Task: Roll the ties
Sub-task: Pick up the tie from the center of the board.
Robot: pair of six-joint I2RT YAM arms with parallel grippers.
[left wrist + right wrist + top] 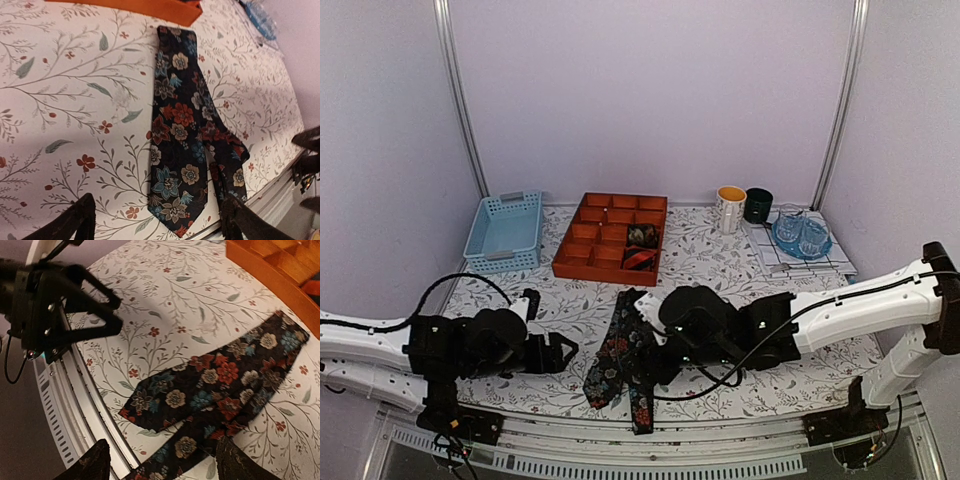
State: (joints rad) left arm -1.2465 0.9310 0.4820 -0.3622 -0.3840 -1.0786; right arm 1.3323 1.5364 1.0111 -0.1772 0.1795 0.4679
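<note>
A dark floral tie lies flat near the table's front edge, folded in two, with its wide pointed end and narrow end both toward the front. My left gripper hovers just left of it, open, and the wide tip shows between its fingers. From the right, my right gripper hangs open over the tie, its fingers either side of the narrow strip. Two rolled ties, one dark and one red-and-black, sit in compartments of the orange tray.
A blue basket stands at the back left. At the back right are a white mug, a dark mug and glasses on a blue plate. The table's metal front rail runs just beyond the tie's wide tip and under its narrow end.
</note>
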